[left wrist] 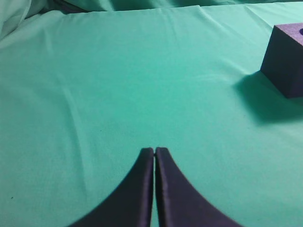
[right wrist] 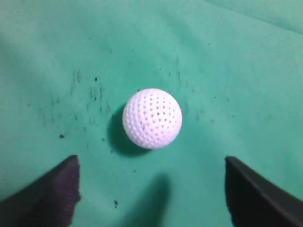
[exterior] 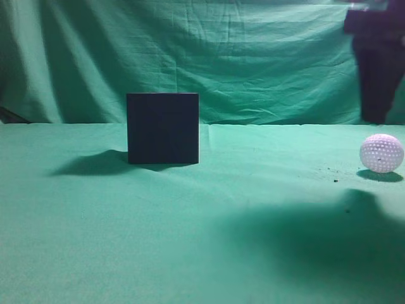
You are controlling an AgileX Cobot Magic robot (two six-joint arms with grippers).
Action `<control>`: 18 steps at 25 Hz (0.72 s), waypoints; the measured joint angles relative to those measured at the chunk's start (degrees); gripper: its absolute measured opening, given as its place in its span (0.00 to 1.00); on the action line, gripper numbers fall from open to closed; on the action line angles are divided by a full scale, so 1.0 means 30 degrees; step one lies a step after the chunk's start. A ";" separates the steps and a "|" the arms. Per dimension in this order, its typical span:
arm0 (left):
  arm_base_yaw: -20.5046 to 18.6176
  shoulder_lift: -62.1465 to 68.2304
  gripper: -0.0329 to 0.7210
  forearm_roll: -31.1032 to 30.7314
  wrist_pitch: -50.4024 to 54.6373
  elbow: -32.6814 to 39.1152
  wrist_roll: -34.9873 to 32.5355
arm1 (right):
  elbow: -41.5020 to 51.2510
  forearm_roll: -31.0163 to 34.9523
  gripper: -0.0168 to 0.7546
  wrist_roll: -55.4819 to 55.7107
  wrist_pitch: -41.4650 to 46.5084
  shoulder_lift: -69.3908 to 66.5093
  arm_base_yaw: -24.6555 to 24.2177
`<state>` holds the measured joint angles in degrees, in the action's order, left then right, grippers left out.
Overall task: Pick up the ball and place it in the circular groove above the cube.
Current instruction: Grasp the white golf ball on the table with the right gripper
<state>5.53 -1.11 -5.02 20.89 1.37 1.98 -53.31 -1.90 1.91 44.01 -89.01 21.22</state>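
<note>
The white dimpled ball (exterior: 381, 152) lies on the green cloth at the far right of the exterior view. In the right wrist view the ball (right wrist: 152, 118) lies ahead of my right gripper (right wrist: 150, 163), whose two fingers are spread wide and empty, above the cloth. The dark cube (exterior: 162, 128) stands left of centre; it also shows at the right edge of the left wrist view (left wrist: 287, 59). My left gripper (left wrist: 155, 150) is shut and empty, over bare cloth well left of the cube. Only my right gripper shows in the exterior view.
A green cloth (exterior: 190, 221) covers the table and hangs as a backdrop. The dark shape at the upper right is my right gripper. Dark specks dot the cloth around the ball (right wrist: 61, 136). A large shadow lies at the front right (exterior: 329, 240).
</note>
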 joint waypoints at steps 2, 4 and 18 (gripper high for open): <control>0.0000 0.0000 0.04 0.0000 0.0000 0.0000 0.0000 | -0.0537 0.0000 0.81 0.0391 -0.0009 -0.0994 0.0000; 0.0000 0.0000 0.04 0.0000 0.0000 0.0000 0.0000 | -0.1067 0.0000 0.80 0.0589 -0.0009 -0.1957 0.0000; 0.0000 0.0000 0.04 0.0000 0.0000 0.0000 0.0000 | -0.2186 -0.0314 0.54 0.1080 -0.0266 -0.4631 0.0000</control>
<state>5.53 -1.11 -5.02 20.89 1.37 1.98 -59.87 -2.84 5.15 43.22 -102.91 21.22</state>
